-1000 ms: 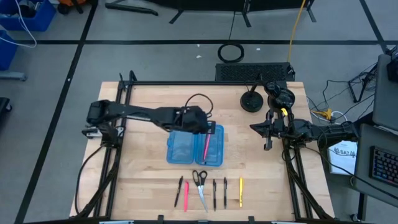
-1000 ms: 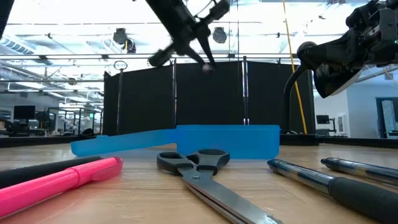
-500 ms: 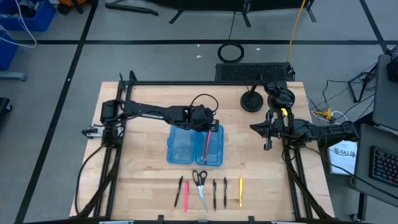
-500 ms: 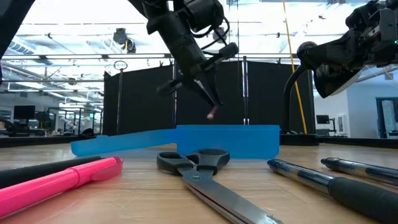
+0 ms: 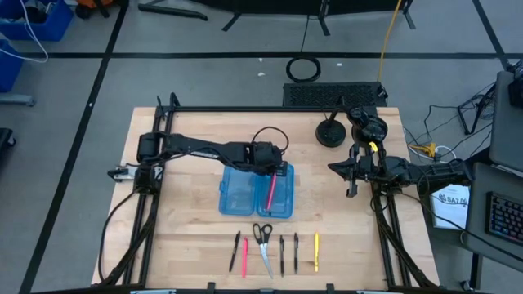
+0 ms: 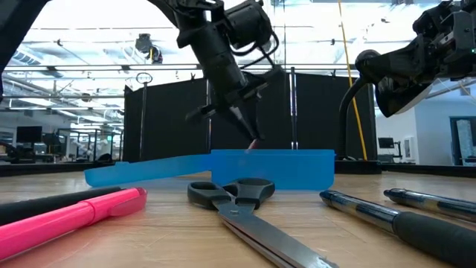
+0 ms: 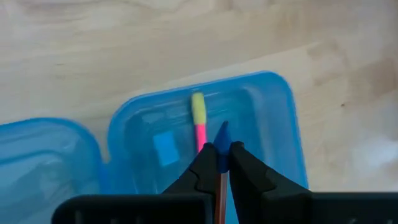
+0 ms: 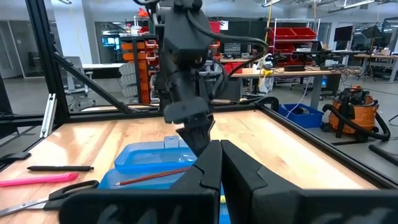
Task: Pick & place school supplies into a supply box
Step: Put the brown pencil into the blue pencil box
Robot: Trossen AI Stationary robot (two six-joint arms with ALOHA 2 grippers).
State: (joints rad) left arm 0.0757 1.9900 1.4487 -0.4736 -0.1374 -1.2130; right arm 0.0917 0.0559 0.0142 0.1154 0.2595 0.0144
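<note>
Waiting nearest the front edge of the tabletop (image 5: 188, 237) is a row of supplies not yet moved: a black pen (image 5: 235, 245), a pink pen (image 5: 243, 256), the scissors (image 5: 263, 241), two more black pens (image 5: 282, 253) (image 5: 296, 247) and a yellow pen (image 5: 316, 251). The low view shows the pink pen, the scissors and two pens lying flat on the wood, well apart from either arm.

Beyond them sits the box (image 5: 237, 196), opened flat with its two blue halves side by side. The left gripper (image 5: 272, 167) hangs over the half toward the right arm, clenched on a thin red pencil (image 7: 221, 186) whose tip is still above that half's rim. A pink pen with a yellow end (image 7: 199, 121) already lies in this same half, just beside the pencil; the other half looks empty as far as the high view shows.

Farther off, at the tabletop's right edge, the right gripper (image 5: 350, 181) waits with its fingers pressed together and empty.

By this reading, one item is placed, a second is about to be let go, and six remain in the row, so the job is roughly a quarter through.
</note>
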